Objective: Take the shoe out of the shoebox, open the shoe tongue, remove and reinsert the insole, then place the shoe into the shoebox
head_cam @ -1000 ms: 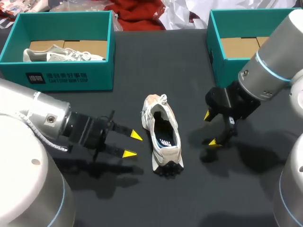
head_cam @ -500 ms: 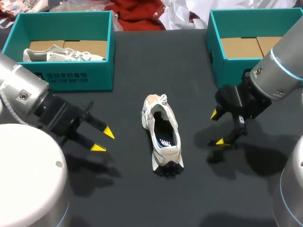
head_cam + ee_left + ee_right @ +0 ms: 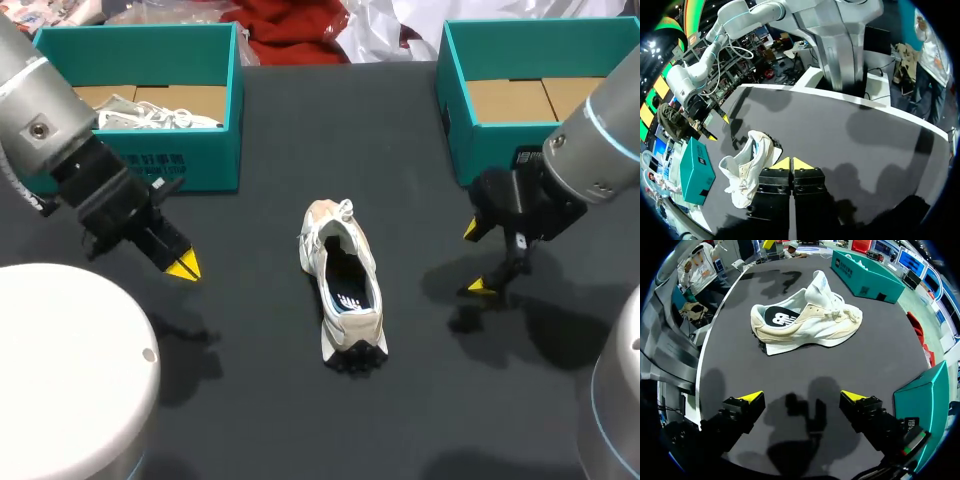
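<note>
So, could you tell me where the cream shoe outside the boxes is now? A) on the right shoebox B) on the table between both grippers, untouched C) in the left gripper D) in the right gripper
B: the shoe lies on the table, with the left gripper and the right gripper both apart from it.

A robotics lab: left arm (image 3: 40, 110) and right arm (image 3: 610, 130) stood over a black tabletop (image 3: 290, 160), with left shoebox (image 3: 205, 165) and right shoebox (image 3: 480, 150) at its far corners.
</note>
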Robot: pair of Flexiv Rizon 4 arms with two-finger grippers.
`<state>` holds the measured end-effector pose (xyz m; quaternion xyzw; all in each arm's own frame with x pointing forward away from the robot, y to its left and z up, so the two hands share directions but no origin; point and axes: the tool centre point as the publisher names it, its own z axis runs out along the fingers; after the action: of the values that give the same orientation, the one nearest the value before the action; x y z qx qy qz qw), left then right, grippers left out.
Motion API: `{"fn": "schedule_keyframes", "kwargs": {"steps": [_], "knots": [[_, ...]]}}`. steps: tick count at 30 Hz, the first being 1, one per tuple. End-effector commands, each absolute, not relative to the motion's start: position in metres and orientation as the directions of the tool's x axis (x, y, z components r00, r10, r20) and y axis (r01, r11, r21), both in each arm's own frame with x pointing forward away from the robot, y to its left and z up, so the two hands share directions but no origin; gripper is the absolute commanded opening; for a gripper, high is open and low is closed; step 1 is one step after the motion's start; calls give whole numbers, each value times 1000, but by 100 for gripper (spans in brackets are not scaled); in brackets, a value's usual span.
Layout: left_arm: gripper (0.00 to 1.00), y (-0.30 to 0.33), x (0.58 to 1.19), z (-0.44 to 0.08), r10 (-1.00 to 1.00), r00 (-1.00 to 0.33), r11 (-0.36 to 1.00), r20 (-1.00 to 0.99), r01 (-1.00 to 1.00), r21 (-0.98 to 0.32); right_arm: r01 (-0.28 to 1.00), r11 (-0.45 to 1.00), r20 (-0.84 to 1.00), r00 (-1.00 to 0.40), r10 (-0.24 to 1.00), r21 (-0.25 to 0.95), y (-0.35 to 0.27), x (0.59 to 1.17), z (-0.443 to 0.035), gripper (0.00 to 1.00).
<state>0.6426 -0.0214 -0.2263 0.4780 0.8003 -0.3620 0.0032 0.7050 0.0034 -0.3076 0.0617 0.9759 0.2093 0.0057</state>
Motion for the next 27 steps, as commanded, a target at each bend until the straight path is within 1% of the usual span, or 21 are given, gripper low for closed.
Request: {"fn": "schedule_keyframes", "kwargs": {"steps": [1, 6, 7, 9, 10, 12, 18, 20, 27], "knots": [[0, -22, 645, -227, 780, -532, 280, -328, 767, -577, 140, 896, -14, -987, 160, 421, -30, 685, -292, 100], [0, -22, 645, -227, 780, -532, 280, -328, 767, -577, 184, 894, -21, -977, 211, 409, -54, 673, -289, 100], [0, -25, 644, -230, 790, -509, 250, -343, 777, -578, 187, 893, -21, -977, 214, 408, -57, 673, -289, 100], [0, -33, 644, -236, 797, -489, 230, -354, 789, -570, 190, 891, -22, -976, 218, 412, -64, 672, -289, 100], [0, -38, 645, -239, 806, -460, 190, -372, 797, -573, 214, 887, -12, -971, 240, 409, -67, 673, -289, 100], [0, -48, 647, -237, 841, -395, 122, -370, 804, -582, 216, 886, -6, -971, 240, 411, -69, 674, -290, 100], [0, -49, 646, -233, 843, -389, 117, -372, 807, -579, 216, 886, -6, -971, 240, 411, -69, 674, -290, 100], [0, -65, 647, -236, 876, -344, 118, -338, 832, -542, 216, 886, -6, -971, 240, 411, -69, 674, -290, 100], [0, -103, 657, -248, 923, -267, 92, -275, 851, -517, 216, 886, -6, -971, 240, 411, -69, 674, -290, 100]]}}
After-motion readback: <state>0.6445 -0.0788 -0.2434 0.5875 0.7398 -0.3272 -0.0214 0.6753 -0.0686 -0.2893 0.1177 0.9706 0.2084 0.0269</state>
